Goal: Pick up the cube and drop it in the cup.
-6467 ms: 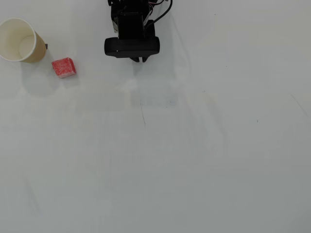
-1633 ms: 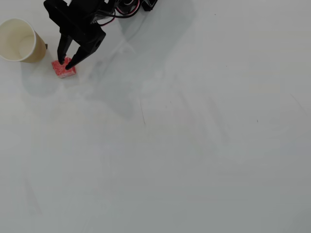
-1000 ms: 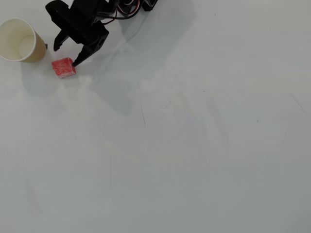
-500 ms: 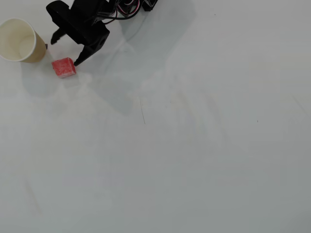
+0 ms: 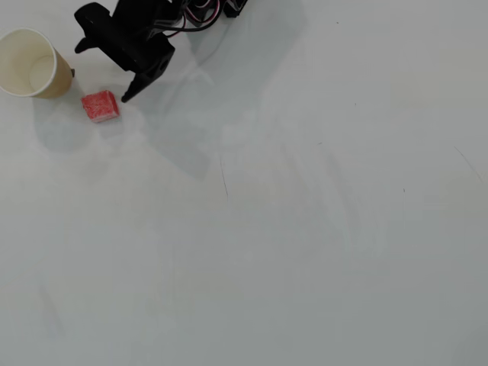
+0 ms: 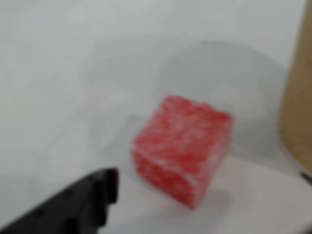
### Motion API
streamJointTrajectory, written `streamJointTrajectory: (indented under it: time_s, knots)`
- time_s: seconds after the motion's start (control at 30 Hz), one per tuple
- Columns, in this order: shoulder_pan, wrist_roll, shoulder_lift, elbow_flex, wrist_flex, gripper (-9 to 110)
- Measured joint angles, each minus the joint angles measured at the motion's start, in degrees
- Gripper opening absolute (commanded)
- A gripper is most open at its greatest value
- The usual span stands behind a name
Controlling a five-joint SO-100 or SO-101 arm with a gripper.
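In the overhead view, the cup (image 5: pixel 29 62) stands on the table (image 5: pixel 305 229) at the far left edge, and the cube (image 5: pixel 100 106) lies on the table just to its right and slightly lower, apart from it. The gripper (image 5: pixel 103 72) sits above the cube, one fingertip just beside the cube's upper right corner. In the wrist view, the cube (image 6: pixel 183 148) lies left of the cup (image 6: pixel 297 107).

The overhead view is bright and evenly lit, and the white table (image 5: pixel 305 229) looks almost washed out, with only faint marks on it. The arm (image 5: pixel 133 38) throws soft grey shadows toward 4 o'clock, so the light seems to come from about 10 o'clock. The wrist view is clearly out of focus: the cube (image 6: pixel 183 146) has soft edges, and a pale shadow lies behind it toward 1 o'clock.
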Motion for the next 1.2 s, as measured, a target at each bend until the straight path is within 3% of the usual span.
streamJointTrajectory:
  time_s: [0.37,0.67,1.2]
  knots:
    - [-2.90,0.00,-1.93,0.00,0.00,43]
    - [-4.22,0.00,-13.62,-2.81,-0.26,43]
    - [-1.49,0.00,-27.77,-9.49,-9.76,42]
